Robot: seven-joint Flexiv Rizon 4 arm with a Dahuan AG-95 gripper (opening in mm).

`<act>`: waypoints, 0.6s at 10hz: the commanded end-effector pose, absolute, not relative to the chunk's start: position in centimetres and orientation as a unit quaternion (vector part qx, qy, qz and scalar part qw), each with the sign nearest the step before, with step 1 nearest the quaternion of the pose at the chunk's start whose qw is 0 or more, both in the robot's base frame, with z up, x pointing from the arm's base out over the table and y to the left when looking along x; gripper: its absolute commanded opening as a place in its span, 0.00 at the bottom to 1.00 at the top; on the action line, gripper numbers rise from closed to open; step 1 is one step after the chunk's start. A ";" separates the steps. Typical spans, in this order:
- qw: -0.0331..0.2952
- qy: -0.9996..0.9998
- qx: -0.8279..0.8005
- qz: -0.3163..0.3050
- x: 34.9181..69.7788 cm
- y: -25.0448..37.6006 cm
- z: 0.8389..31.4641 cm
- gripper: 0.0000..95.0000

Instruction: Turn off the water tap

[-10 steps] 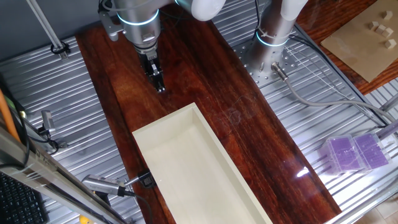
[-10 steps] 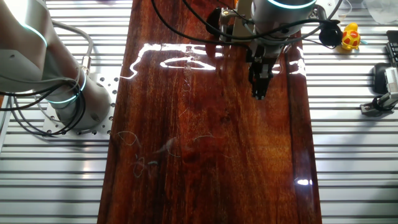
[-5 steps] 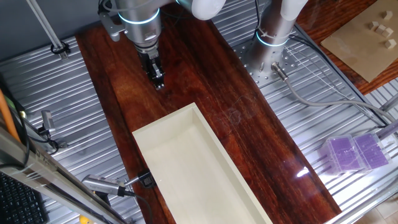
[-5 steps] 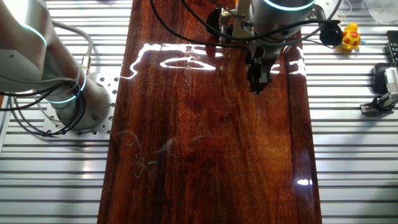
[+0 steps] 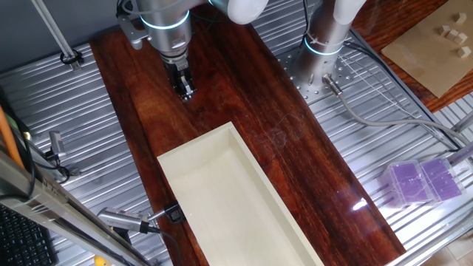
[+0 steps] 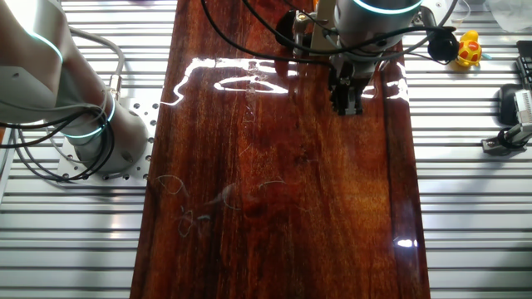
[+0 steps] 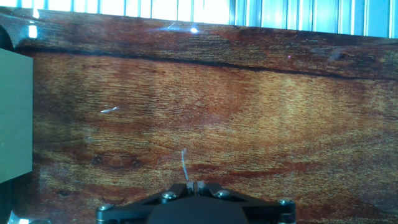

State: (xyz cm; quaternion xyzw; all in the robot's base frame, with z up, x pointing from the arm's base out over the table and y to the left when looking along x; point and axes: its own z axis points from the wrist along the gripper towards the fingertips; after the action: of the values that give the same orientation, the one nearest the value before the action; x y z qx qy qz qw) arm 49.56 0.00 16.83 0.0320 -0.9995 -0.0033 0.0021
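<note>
A chrome tap fitting (image 5: 124, 220) lies at the table's near left edge, joined to a small black clamp (image 5: 174, 214) at the corner of a cream basin (image 5: 244, 174). It does not show in the other views. My gripper (image 5: 186, 92) hangs over bare wood beyond the basin's far end, far from the tap. Its fingers are shut with nothing between them. It also shows in the other fixed view (image 6: 345, 106) and in the hand view (image 7: 191, 185), which looks down on wood with the basin's edge (image 7: 13, 115) at the left.
A second robot arm's base (image 5: 325, 41) stands on the metal table to the right of the wooden board (image 5: 295, 148). A purple box (image 5: 423, 181) lies at the right. A yellow toy (image 6: 470, 50) sits off the board.
My gripper has come down a little over the board beyond the basin's far end, and shut. Nothing else has moved.
</note>
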 end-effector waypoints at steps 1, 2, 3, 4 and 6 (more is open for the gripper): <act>0.004 -0.999 0.035 -0.002 49.6 0.0 16.8 0.00; 0.005 -0.999 0.035 -0.002 49.6 0.0 16.8 0.00; 0.005 -0.999 0.036 -0.001 49.6 0.0 16.8 0.00; 0.005 -0.999 0.037 -0.001 49.6 0.0 16.8 0.00; 0.004 -0.999 0.037 -0.001 49.6 0.0 16.8 0.00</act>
State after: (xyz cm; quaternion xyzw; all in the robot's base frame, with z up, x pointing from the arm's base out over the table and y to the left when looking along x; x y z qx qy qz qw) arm 49.63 0.00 16.85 0.0365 -0.9993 -0.0016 0.0045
